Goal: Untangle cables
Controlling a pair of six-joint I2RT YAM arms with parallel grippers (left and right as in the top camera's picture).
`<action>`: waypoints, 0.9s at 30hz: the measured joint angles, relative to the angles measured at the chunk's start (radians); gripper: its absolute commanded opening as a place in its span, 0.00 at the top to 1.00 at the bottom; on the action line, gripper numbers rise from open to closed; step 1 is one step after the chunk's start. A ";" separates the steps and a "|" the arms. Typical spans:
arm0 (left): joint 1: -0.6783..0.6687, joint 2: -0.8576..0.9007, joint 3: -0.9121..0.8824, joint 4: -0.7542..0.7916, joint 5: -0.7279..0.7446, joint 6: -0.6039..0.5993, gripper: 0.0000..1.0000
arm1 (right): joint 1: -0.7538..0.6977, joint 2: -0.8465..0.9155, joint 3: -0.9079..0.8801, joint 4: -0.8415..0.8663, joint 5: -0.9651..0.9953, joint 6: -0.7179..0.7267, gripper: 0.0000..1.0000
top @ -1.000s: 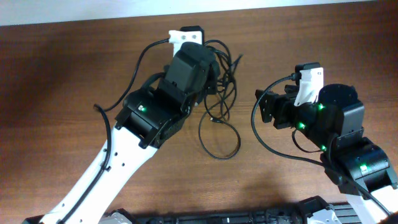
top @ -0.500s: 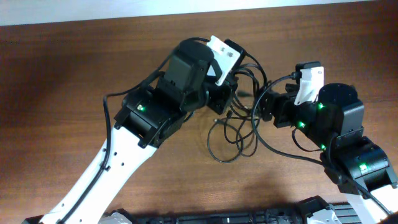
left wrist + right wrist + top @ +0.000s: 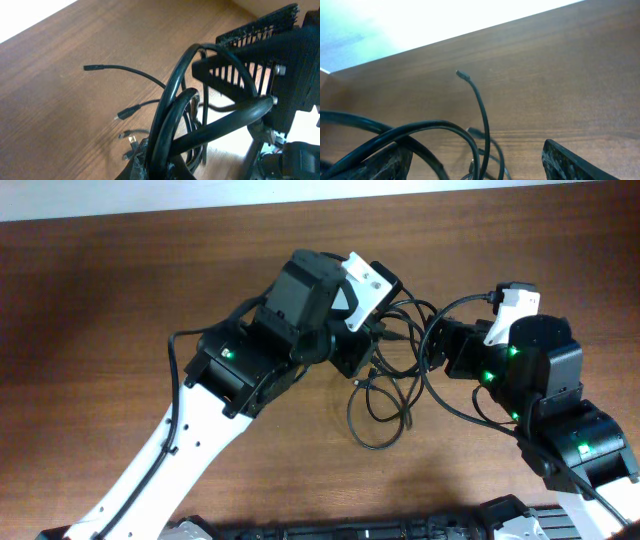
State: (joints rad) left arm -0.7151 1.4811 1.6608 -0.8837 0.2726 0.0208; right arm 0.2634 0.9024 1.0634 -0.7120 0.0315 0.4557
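Note:
The cables (image 3: 384,408) are thin black cords in a tangled bundle, their loops hanging down onto the wooden table (image 3: 100,300). My left gripper (image 3: 358,358) is shut on the upper strands and holds them off the table. The left wrist view shows the cables (image 3: 172,115) rising from the shut left gripper (image 3: 159,167), with small plug ends (image 3: 129,136) dangling. My right gripper (image 3: 432,350) stands open just right of the bundle. Seen from the right wrist, several cables (image 3: 445,132) pass between the spread fingers (image 3: 570,162) of my right gripper (image 3: 480,165), and one loose end (image 3: 463,75) sticks up.
The table's far edge (image 3: 300,205) runs along the top, well beyond both grippers. The right arm's own thick black wire (image 3: 445,405) curves beside the bundle. A black base (image 3: 350,528) sits at the table's near edge.
My left gripper has carried the bundle rightward and slightly nearer, up to the right gripper. The right gripper has shifted a little, and strands now lie between its open fingers.

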 measured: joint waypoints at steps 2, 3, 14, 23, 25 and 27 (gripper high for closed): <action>-0.001 0.000 0.000 -0.037 -0.012 0.003 1.00 | 0.000 0.000 0.000 -0.007 0.013 0.024 0.18; -0.002 0.000 0.000 -0.056 -0.024 0.003 1.00 | 0.000 0.000 0.000 -0.008 0.022 0.037 0.18; -0.002 0.000 0.000 -0.118 -0.116 0.018 1.00 | 0.000 0.000 0.000 -0.007 0.051 0.071 0.09; -0.002 0.000 0.000 -0.004 -0.093 0.021 1.00 | 0.000 0.010 0.000 -0.008 0.050 0.071 0.08; -0.002 0.000 0.000 0.026 -0.074 0.022 1.00 | 0.000 0.010 0.000 -0.007 0.050 0.071 0.08; -0.002 0.000 0.000 0.053 -0.047 0.022 1.00 | 0.000 0.013 0.000 -0.007 0.051 0.071 0.08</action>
State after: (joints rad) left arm -0.7170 1.4811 1.6604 -0.8303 0.2260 0.0429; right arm 0.2634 0.9157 1.0634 -0.7193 0.0822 0.5266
